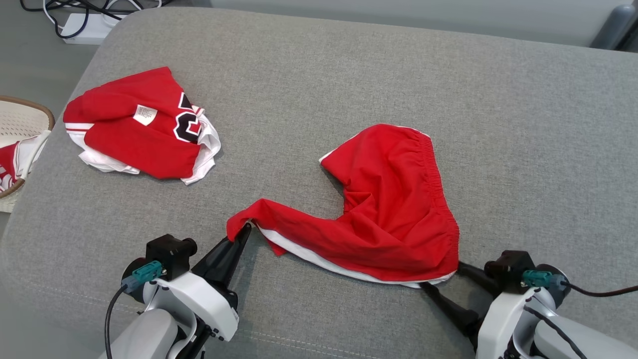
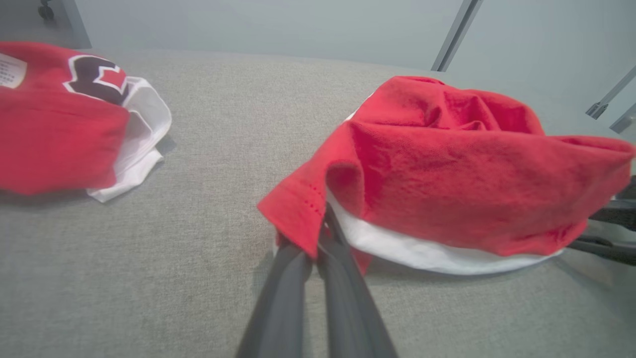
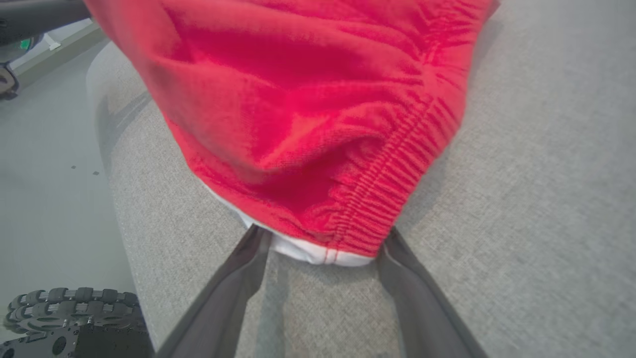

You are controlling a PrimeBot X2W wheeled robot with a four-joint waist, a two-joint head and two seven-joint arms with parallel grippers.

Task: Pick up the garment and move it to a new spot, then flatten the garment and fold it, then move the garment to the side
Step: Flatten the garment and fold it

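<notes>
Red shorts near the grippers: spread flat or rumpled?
Rumpled: the shorts lie creased and bunched on the cushion, one leg stretched toward the left gripper, white lining showing.

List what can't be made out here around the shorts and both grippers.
- Right gripper tips: right wrist view, hidden beneath the waistband corner of the red shorts.
- Left gripper tips: left wrist view, the shorts' hem drapes over them.
- Care label on the folded jersey: head view, print too small to read.
- Basket: head view, cut off by the left edge.
</notes>
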